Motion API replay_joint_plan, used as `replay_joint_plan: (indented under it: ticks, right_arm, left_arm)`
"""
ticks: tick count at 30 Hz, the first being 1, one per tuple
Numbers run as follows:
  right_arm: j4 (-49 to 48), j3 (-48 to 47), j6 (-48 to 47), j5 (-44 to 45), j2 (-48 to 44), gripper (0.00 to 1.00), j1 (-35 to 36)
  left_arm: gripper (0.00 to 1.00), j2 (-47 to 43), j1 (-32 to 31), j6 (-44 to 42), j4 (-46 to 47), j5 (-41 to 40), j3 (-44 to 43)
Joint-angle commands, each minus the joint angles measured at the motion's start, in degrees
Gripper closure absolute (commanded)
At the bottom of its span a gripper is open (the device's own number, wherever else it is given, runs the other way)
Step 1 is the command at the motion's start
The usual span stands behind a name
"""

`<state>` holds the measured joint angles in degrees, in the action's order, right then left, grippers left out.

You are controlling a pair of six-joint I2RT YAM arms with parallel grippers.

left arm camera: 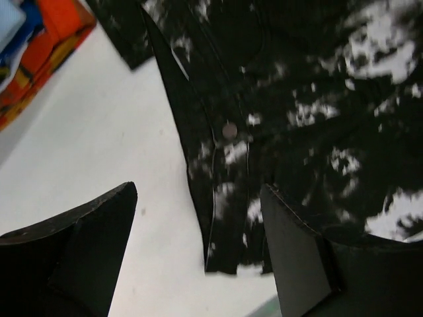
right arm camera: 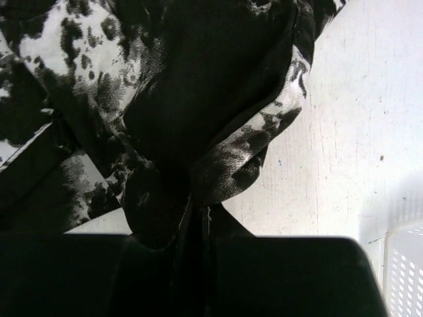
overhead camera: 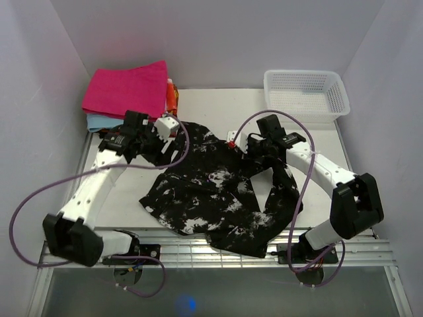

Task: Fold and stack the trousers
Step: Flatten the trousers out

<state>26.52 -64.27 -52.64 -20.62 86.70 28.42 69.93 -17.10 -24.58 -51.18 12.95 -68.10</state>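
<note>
Evidently flattening: right gripper (right arm camera: 198,228) pinches the trousers (overhead camera: 211,191) (bunched), left gripper (left arm camera: 198,198) gapes; it should clamp the waistband (left arm camera: 228,155) next.

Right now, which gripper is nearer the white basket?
Right. The right gripper sits left of the white basket, jaws shut on the trousers; the left gripper hangs open across the trousers, by the folded pile.
</note>
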Motion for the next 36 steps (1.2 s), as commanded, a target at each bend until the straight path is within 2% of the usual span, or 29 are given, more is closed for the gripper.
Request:
replay_joint_plan:
  ticks: [1, 3, 5, 6, 8, 11, 16, 23, 33, 36]
  right_arm:
    - [-1.4, 4.0, -2.4, -4.7, -5.6, 0.92, 0.6]
    - [-1.8, 6.5, -7.2, -6.0, -10.5, 0.92, 1.2]
    - [-2.6, 11.0, -11.0, -5.4, -15.4, 0.92, 2.9]
    - [-3.3, 12.4, -14.6, -4.8, -17.0, 0.92, 3.3]
    - [-3.3, 15.6, -18.2, -3.6, -20.1, 0.92, 4.7]
    - [-3.2, 17.8, -22.9, -3.0, -22.6, 0.92, 5.8]
    - [-4.5, 20.6, -27.7, -1.9, -24.7, 0.92, 9.2]
    - [-4.4, 20.9, -33.8, -0.8, -26.7, 0.92, 12.8]
    - [-4.1, 22.6, -39.2, 0.6, -29.7, 0.92, 17.4]
    - [-4.8, 22.6, -39.5, 0.9, -29.8, 0.92, 17.7]
  left_arm:
    - [0.14, 11.0, 1.6, 1.1, 6.7, 12.3, -5.5]
    - [0.15, 16.9, 2.2, -0.9, 10.0, 17.9, -8.3]
    - [0.16, 19.4, 2.9, -6.9, 14.9, 21.3, -8.7]
    - [0.15, 20.3, 3.8, -10.0, 16.0, 26.3, -8.8]
    - [0.14, 22.5, 4.1, -17.0, 20.3, 27.8, -8.5]
    - [0.13, 27.3, 4.4, -25.0, 19.0, 31.3, -12.1]
    - [0.1, 32.3, 3.9, -30.4, 18.0, 37.5, -17.2]
    - [0.09, 35.2, 0.1, -41.6, 13.8, 36.5, -18.2]
    - [0.09, 35.4, -4.1, -49.2, 16.1, 34.1, -14.4]
    - [0.14, 35.4, -5.3, -53.0, 14.0, 31.8, -13.2]
